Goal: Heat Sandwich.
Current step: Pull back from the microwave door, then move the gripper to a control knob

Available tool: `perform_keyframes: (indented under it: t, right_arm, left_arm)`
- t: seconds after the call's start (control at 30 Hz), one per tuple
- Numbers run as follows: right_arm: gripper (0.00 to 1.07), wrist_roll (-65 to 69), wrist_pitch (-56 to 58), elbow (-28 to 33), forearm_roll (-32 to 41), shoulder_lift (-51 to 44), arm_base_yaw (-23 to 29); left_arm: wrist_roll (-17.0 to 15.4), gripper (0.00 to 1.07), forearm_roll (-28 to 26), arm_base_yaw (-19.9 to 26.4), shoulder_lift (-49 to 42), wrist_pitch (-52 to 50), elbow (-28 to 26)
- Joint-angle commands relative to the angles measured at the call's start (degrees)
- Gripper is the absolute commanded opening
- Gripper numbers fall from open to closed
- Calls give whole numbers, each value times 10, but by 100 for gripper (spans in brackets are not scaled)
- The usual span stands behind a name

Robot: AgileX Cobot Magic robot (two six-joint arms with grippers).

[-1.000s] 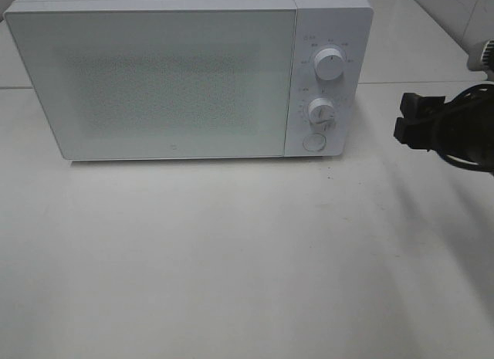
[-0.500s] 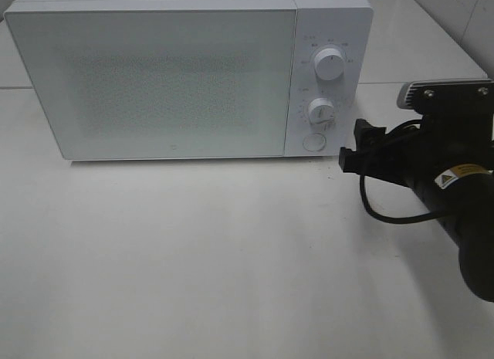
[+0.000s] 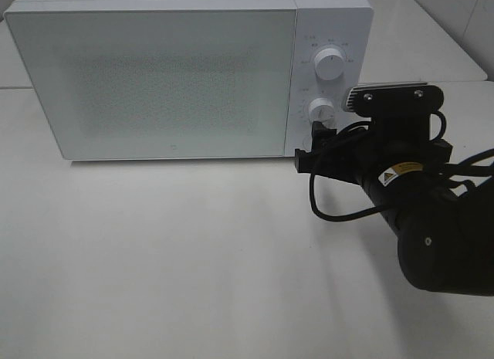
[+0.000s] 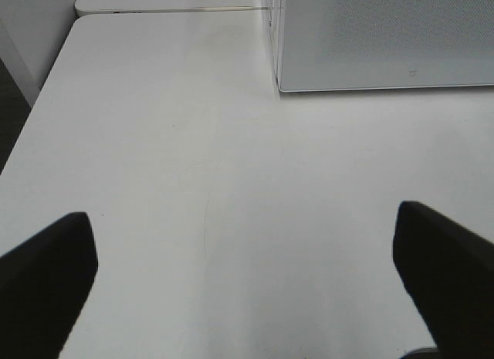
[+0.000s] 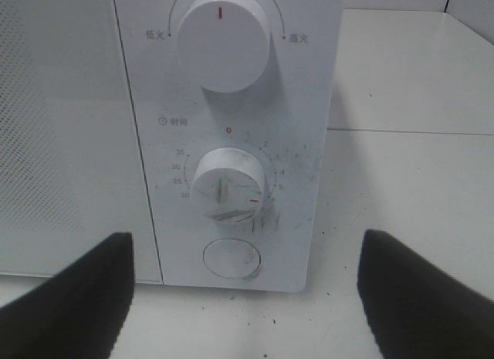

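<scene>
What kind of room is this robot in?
Probably a kitchen corner, or a lab set up like one. A white microwave with two dials stands on a plain white counter. There seem to be white wall tiles behind, and a black robot arm is beside it.

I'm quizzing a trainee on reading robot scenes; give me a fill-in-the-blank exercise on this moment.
1. The microwave door is ____.
2. The right gripper has its fingers ____ in front of the control panel.
3. Above the round button sit ____ knobs.
4. The left gripper hangs over the white ____.
Missing words: closed; open; two; table.
</scene>
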Motion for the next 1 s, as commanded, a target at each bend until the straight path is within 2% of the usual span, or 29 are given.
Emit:
perform_keyframes:
  t: [0.03, 0.27, 0.73, 1.0]
  right_arm:
    - [76, -10, -5, -14, 9, 4, 2]
    - [76, -17, 0, -47, 5, 34, -9]
    - [76, -19, 40, -161, -29, 118, -53]
    - [76, -19, 42, -171, -28, 129, -59]
  left_arm:
    - [-1, 101, -5, 3, -15, -9, 2]
    - [-1, 101, -5, 3, -15, -9, 2]
    - [-1, 101, -5, 3, -15, -9, 2]
    - [-1, 101, -5, 3, -15, -9, 2]
